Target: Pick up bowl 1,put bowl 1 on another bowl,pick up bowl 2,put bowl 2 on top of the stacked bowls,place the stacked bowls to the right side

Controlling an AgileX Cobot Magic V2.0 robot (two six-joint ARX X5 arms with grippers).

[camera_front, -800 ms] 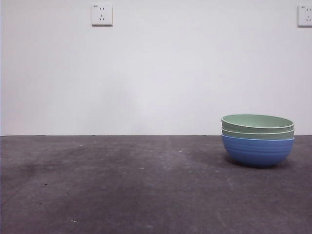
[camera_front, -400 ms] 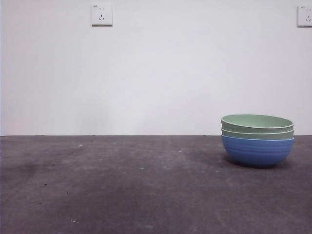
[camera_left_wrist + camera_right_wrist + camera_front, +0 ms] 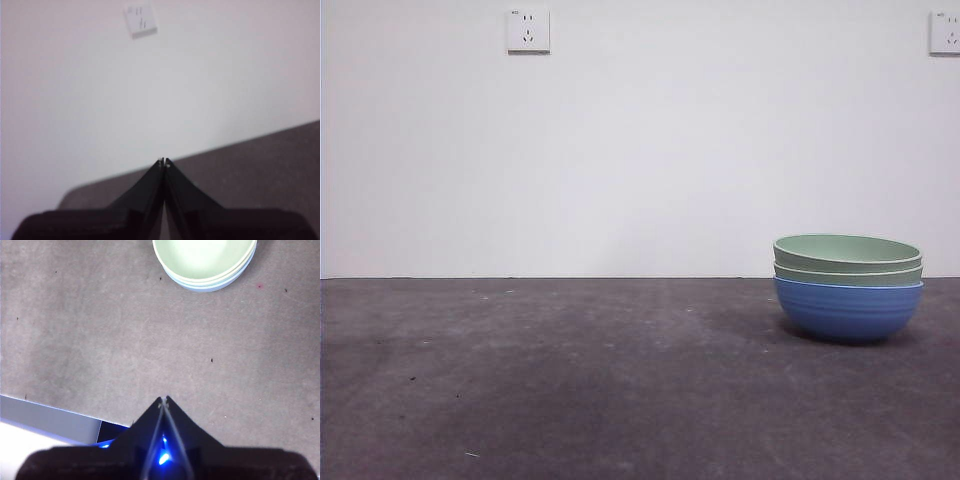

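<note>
Right wrist view puts the stacked bowls (image 3: 205, 262) well ahead of my right end effector (image 3: 164, 400), its jaws pressed together, nearer than the equally closed left end effector (image 3: 163, 162).

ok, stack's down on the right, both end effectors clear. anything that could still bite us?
1. The stacked bowls sit near the front view's right edge; how close the table's edge is cannot be seen.
2. The right end effector is shut and points toward the stack; a forward move could shove it.
3. The left end effector, shut, faces the wall and sees no bowls.
</note>
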